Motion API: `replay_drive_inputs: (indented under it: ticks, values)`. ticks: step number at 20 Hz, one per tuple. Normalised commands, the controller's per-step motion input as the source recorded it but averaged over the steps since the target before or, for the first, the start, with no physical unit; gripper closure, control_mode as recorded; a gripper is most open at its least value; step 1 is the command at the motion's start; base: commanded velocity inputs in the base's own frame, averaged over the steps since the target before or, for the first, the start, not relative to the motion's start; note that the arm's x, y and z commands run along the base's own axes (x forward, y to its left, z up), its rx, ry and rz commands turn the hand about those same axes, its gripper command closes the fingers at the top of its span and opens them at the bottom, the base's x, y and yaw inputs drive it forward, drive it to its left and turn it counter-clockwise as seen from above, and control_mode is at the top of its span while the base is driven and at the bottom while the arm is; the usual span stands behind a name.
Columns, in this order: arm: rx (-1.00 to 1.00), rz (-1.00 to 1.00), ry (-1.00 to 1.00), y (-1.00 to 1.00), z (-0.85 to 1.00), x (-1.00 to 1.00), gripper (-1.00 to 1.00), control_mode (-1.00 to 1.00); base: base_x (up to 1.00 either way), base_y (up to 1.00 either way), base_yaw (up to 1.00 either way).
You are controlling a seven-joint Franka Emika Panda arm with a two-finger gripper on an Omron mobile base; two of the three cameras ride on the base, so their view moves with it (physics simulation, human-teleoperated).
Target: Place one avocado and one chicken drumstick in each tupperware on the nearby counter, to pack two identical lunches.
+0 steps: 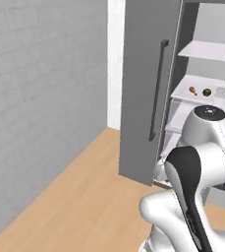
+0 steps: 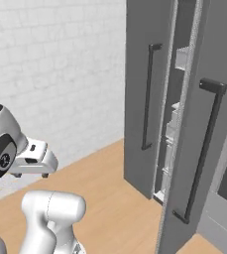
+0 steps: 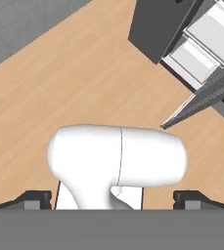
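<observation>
An orange-brown chicken drumstick (image 1: pixel 193 90) and a dark-green avocado (image 1: pixel 207 92) lie side by side on a white shelf (image 1: pixel 182 95) inside the open fridge, ahead of the arm in the left base view. My gripper (image 2: pixel 30 174) hangs at the left of the right base view, pointing down at the floor, well short of the fridge. In the hand view my gripper (image 3: pixel 112 200) has its dark fingertips (image 3: pixel 33 199) far apart at the bottom with nothing between them, so it is open. The tupperware and the counter are out of view.
The fridge's left door (image 1: pixel 143 98) stands shut with a long dark handle (image 1: pixel 158 88). The right door (image 2: pixel 204 149) stands ajar closer to me. White drawers (image 3: pixel 201 49) sit low inside. A grey brick wall (image 1: pixel 40 98) runs along the left, above a wooden floor (image 1: pixel 84 202).
</observation>
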Motion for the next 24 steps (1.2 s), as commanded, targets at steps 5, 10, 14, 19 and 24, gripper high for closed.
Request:
replay_drive_inputs:
  ticks: [5,10,14,19,24]
  values:
    - [0.00,0.00,0.00,0.00,0.00,0.00,-1.00,1.00,0.65,0.38,-0.52]
    - [0.00,0.00,0.00,0.00,0.00,0.00,-1.00,1.00,0.49,0.26,-0.58]
    - [0.00,0.00,0.00,0.00,0.00,0.00,-1.00,1.00,0.53,0.38,-0.54]
    - [0.00,0.00,0.00,0.00,0.00,0.00,-1.00,1.00,0.51,0.46,-0.49]
    - [0.00,0.00,0.00,0.00,0.00,0.00,-1.00,1.00,0.46,0.37,-0.43]
